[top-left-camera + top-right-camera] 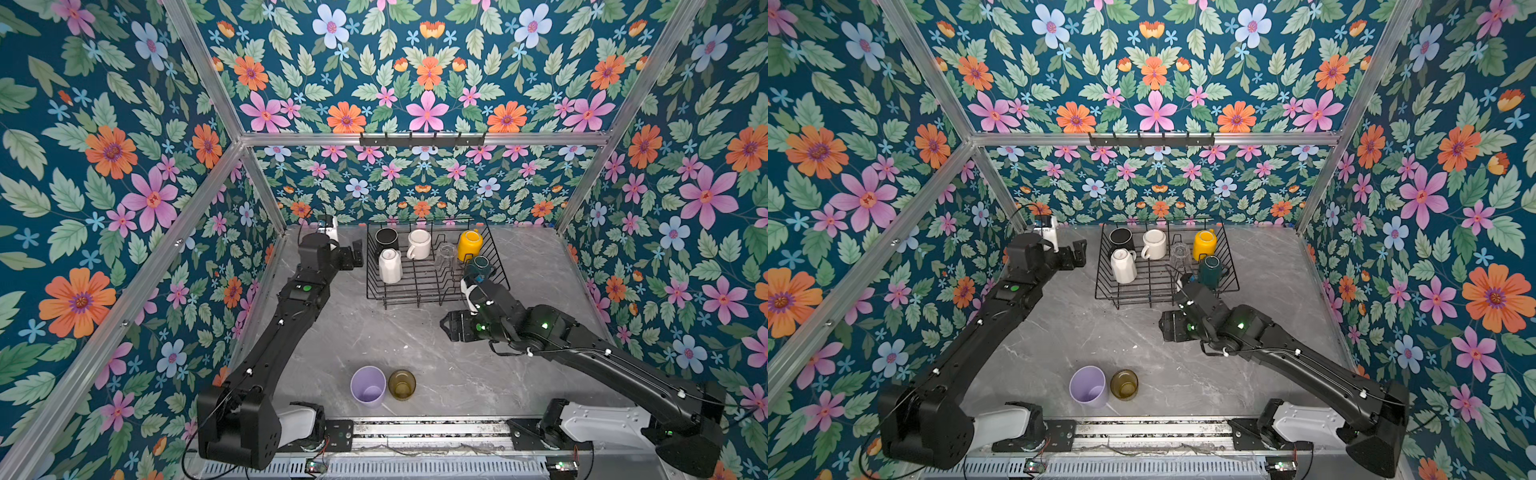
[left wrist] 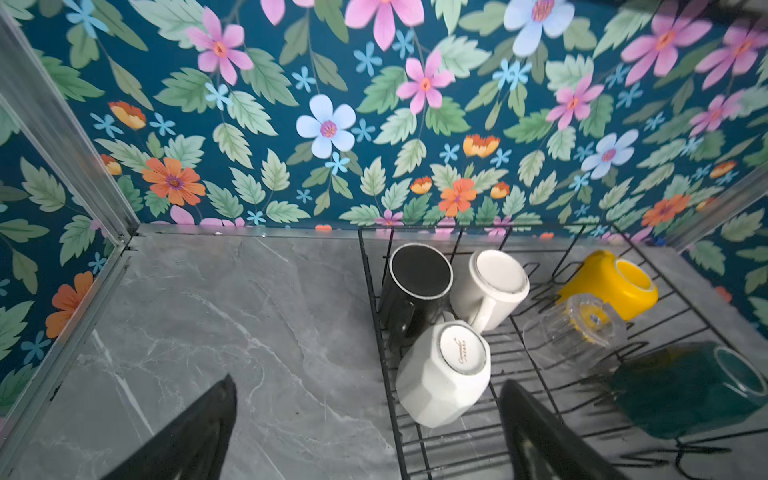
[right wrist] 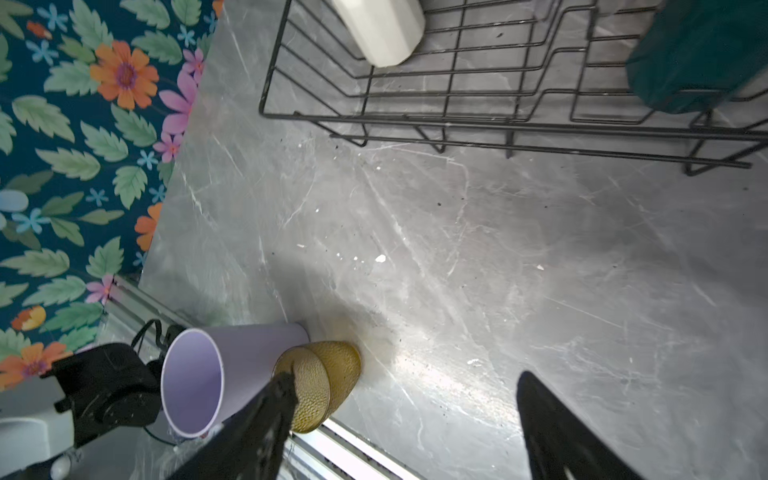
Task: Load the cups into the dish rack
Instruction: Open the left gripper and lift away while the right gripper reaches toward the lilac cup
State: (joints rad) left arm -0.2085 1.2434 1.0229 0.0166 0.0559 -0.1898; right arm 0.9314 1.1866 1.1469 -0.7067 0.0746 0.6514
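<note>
The black wire dish rack (image 1: 415,300) stands at the back of the table. Upside down or tilted in it are a black mug (image 1: 387,240), a white mug (image 1: 419,244), a tall white mug (image 2: 442,374), a clear glass (image 2: 575,328), a yellow mug (image 1: 470,245) and a green mug (image 1: 481,268). A lilac tumbler (image 1: 368,385) and an olive-amber glass (image 1: 402,384) stand side by side near the front edge. My left gripper (image 2: 369,382) is open at the rack's left rim, empty. My right gripper (image 3: 405,378) is open over bare table in front of the rack, empty.
Floral walls with aluminium posts close in the grey marble table (image 1: 332,332) on three sides. A metal rail (image 1: 428,430) carrying both arm bases runs along the front, just in front of the tumbler and glass. A black hook bar (image 1: 422,139) hangs on the back wall.
</note>
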